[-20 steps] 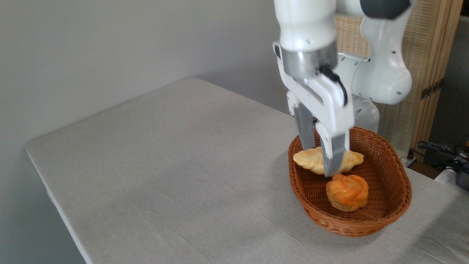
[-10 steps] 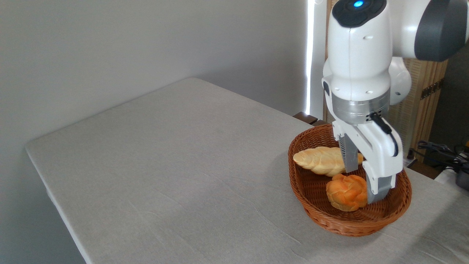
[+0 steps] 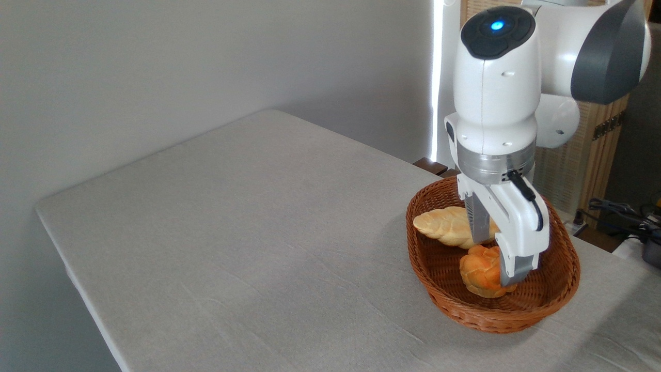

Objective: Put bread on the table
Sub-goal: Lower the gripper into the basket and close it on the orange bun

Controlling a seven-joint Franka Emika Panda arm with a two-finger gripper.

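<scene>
The bread (image 3: 477, 271), a small round orange-golden knotted bun, lies in the near end of a brown wicker basket (image 3: 516, 321) on the right side of the light grey table (image 3: 248, 217). My gripper (image 3: 494, 262) hangs straight down into the basket and is open. Its fingers straddle the bun: one stands behind it, and the other finger (image 3: 510, 268) covers its right side. I cannot tell whether the pads touch the bun. The bun rests on the basket floor.
A longer pale-yellow braided loaf (image 3: 439, 226) lies in the far end of the same basket, just behind the rear finger. The basket's raised wicker wall rings both breads. Cables and a wooden screen stand beyond the table's right edge.
The gripper swung from above the braided loaf to the bun, turned, then shifted a little left and lower so its fingers now stand on either side of the bun. Neither bread has moved.
</scene>
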